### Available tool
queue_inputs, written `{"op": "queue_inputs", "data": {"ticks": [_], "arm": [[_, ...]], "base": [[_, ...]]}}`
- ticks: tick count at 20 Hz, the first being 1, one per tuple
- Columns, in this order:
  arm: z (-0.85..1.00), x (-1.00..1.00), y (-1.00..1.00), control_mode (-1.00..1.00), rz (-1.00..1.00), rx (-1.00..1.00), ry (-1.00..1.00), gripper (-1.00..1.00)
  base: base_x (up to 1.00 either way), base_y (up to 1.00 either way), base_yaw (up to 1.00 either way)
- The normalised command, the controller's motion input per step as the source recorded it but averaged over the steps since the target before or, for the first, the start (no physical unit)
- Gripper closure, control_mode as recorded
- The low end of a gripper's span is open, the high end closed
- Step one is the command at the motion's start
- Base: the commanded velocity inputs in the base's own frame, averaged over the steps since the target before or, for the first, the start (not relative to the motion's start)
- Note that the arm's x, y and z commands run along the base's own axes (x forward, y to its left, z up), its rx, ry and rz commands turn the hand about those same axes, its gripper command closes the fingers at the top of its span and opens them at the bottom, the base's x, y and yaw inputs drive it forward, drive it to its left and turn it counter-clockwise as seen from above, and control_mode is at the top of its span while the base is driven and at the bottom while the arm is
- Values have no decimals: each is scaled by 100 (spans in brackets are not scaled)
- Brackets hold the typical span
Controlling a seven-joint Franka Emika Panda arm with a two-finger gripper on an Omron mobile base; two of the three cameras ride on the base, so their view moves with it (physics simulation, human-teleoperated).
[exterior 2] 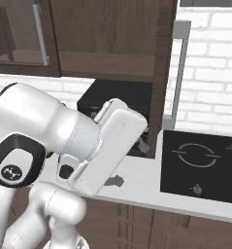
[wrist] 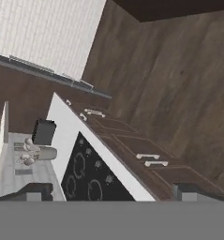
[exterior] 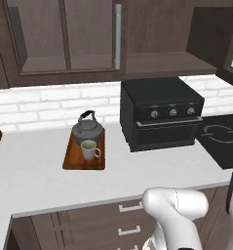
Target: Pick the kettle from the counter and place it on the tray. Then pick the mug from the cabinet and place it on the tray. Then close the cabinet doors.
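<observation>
The claw [wrist: 114, 191] is released: its two dark fingertips [wrist: 36, 191] stand wide apart with nothing between them. In the hand view it looks down at the black cooktop [wrist: 87, 176] and the lower drawers [wrist: 146, 157], so it is aimed away from any door. In the right base view the white arm [exterior 2: 107, 146] is folded low in front of the worktop [exterior: 35, 176].

The kettle [exterior: 87, 129] and the mug [exterior: 90, 150] both sit on the tray [exterior: 71, 158], the mug just in front of the kettle. My reading is that the step in hand is closing the cabinet doors.

The left door [exterior: 64, 34] looks shut against the cabinet [exterior: 162, 62], with its bar handle [exterior: 118, 36] upright. The right door [exterior 2: 161, 73] is swung out roughly square to the cabinet front. Its free edge points back toward the robot, and its long axis and grey handle [exterior 2: 180, 68] are vertical.

To close it well, I would:
- Lift and turn the claw up to door height.
- Come round to the handle side of the panel.
- Press flat near the free edge — far from the hinge, where the leverage is best.
- Follow the door's arc rather than shoving straight.
- Keep the elbow clear of the black oven [exterior: 162, 114] and of the tray.

The tray's long axis runs from the wall toward the worktop's front edge. I cannot tell which way the kettle's spout points.
</observation>
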Motion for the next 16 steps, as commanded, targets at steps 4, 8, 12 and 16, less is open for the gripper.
{"op": "queue_inputs", "data": {"ticks": [4, 8, 12, 16], "arm": [[14, -31, -29, -100, -12, -1, -19, -100], [27, -4, -43, -100, -1, 0, -14, -100], [26, 2, -39, -100, 0, 0, -4, -100], [11, 43, -22, -100, 0, 0, 1, -100]], "base": [[0, 0, 0], [0, 0, 0], [0, 0, 0], [0, 0, 0]]}}
